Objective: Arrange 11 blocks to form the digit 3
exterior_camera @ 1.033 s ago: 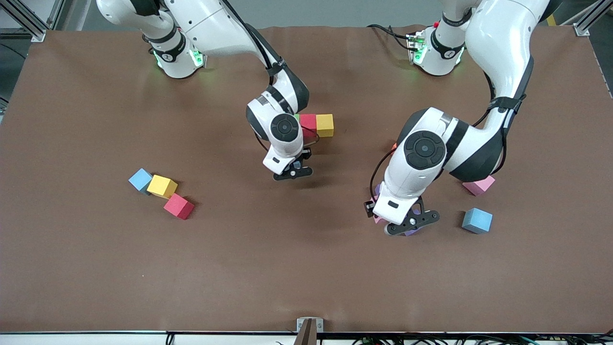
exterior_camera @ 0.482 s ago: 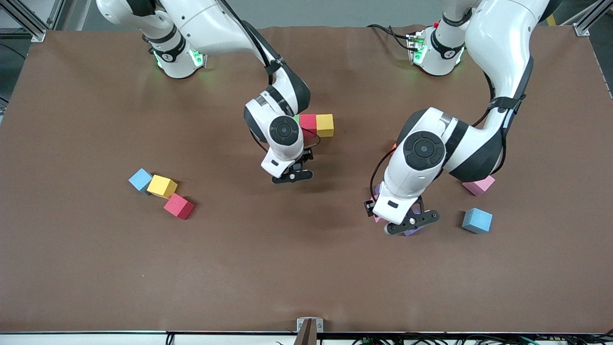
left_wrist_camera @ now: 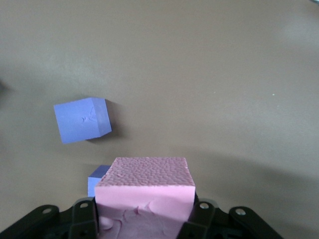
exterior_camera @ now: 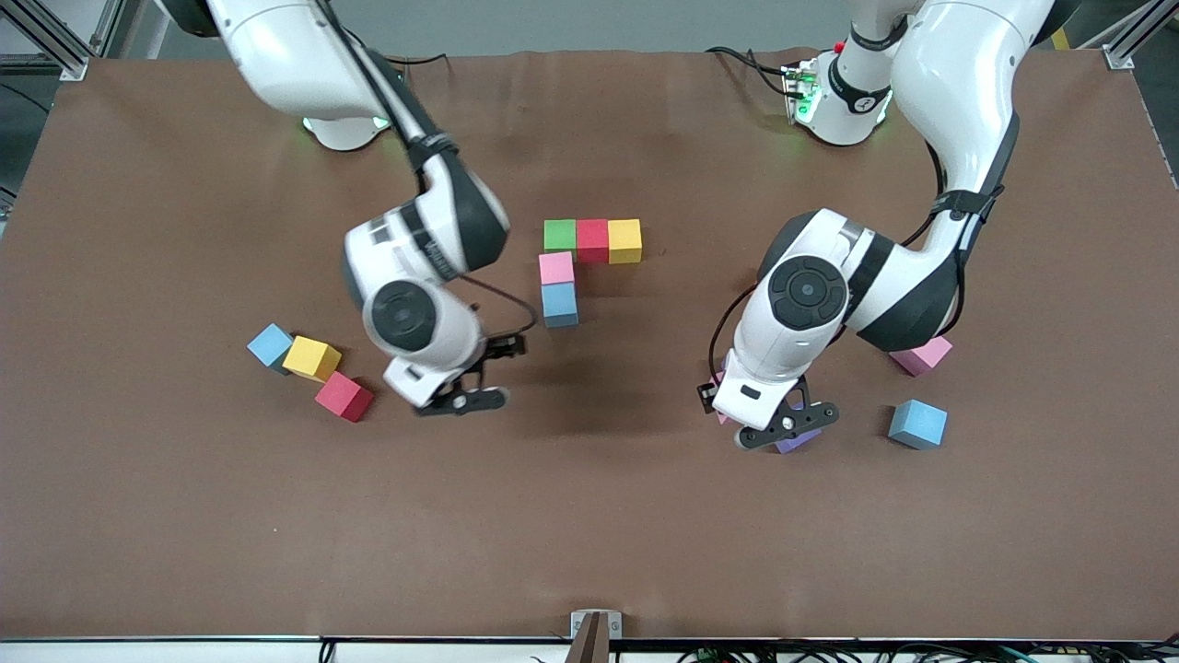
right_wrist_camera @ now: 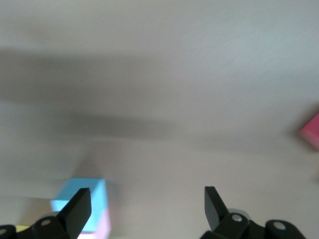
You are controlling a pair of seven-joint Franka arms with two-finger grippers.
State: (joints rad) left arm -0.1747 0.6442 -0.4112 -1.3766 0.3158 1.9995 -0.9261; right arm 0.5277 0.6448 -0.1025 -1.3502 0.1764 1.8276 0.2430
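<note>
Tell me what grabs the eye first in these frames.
The started figure mid-table: green, red and yellow blocks in a row, pink and light blue ones descending from the green end. The left end effector is shut on a pink block; the right end effector, open, hangs near the red cube.

Two arms, glossy white shells, black bands at joints. Round dark grey cap on each wrist housing. Thin black cable loops along each forearm to wrist. Green lights glow at both bases by table (exterior_camera: 138, 516) edge. Right gripper (exterior_camera: 461, 399) and left gripper (exterior_camera: 785, 425): black fingers, silver screws near finger mounts.
</note>
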